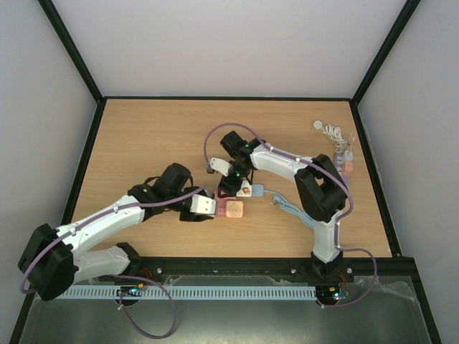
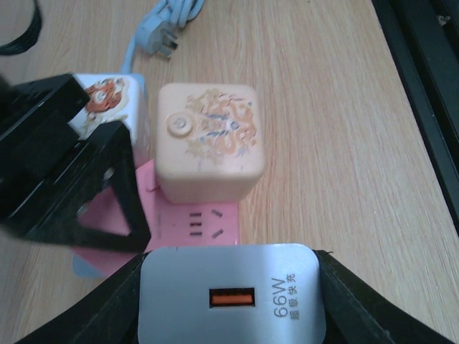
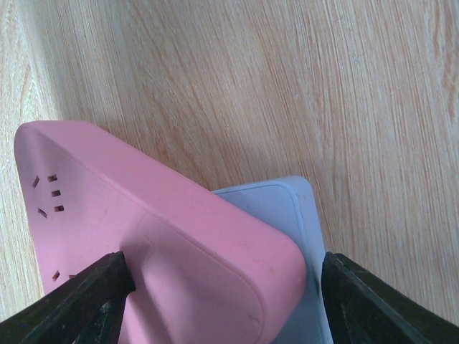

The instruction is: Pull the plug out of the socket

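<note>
Nearest, between the fingers of the left gripper (image 2: 233,319), is the 66W charger plug (image 2: 231,276); the fingers are closed on its silver body, one on each flank. The body hides the prongs, so I cannot tell whether they sit in the pink power strip (image 2: 188,223) beneath; I judge the pull itself to be the step in hand. The casing looks smooth, so the fingers could slide off if the prongs hold tight; a pull off the prong axis could jam or bend them.

Just beyond the gripper a peach cube adapter (image 2: 208,140) stands on the same strip, with a white cube adapter (image 2: 107,97) beside it to the left; a pull tilting forward could knock the peach one.

Ahead and to the left, the right gripper (image 3: 222,304) is closed across the strip's end, with a pale blue piece (image 3: 305,229) against one finger; if that hold slips, the strip would likely rise with the plug and drag both cubes. The two grippers are close together, so a sideways pull risks a bump.

Farthest off, a blue plug (image 2: 156,39) and its cable lie loose on the table (image 2: 344,143).
</note>
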You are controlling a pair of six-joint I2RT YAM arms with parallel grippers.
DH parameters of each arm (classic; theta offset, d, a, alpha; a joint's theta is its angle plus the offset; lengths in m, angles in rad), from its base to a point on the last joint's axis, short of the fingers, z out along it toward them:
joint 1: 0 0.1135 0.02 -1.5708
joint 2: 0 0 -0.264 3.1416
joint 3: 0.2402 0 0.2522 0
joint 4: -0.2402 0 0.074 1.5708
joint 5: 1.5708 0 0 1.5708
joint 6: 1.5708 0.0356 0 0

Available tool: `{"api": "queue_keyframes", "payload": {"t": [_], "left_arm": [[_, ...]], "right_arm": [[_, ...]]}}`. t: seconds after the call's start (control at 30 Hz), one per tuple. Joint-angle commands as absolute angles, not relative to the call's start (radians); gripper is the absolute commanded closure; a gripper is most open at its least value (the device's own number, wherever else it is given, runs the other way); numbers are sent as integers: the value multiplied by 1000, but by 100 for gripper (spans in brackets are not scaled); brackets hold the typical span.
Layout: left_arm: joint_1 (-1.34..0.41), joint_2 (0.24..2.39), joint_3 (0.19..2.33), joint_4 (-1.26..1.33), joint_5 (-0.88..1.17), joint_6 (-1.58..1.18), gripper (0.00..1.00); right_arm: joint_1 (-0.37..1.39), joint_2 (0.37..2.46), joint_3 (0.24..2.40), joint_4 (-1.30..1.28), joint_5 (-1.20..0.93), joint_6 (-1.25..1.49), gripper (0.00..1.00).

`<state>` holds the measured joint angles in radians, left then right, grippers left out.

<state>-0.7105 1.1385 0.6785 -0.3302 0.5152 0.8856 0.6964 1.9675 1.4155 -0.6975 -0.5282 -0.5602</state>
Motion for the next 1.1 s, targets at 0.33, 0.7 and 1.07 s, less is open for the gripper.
{"api": "queue_keyframes", "payload": {"t": [0.33, 0.7, 1.07], "left_arm": [[-342, 1001, 802, -674, 504, 1018, 68], [-57, 1179, 941, -817, 299, 1135, 67], [147, 1463, 1112, -850, 51, 1145, 67]], "right_arm": [[691, 2055, 1474, -733, -332, -563, 28], [701, 2034, 1550, -757, -401, -558, 25], [709, 1992, 1576, -759, -464, -555, 22]]}}
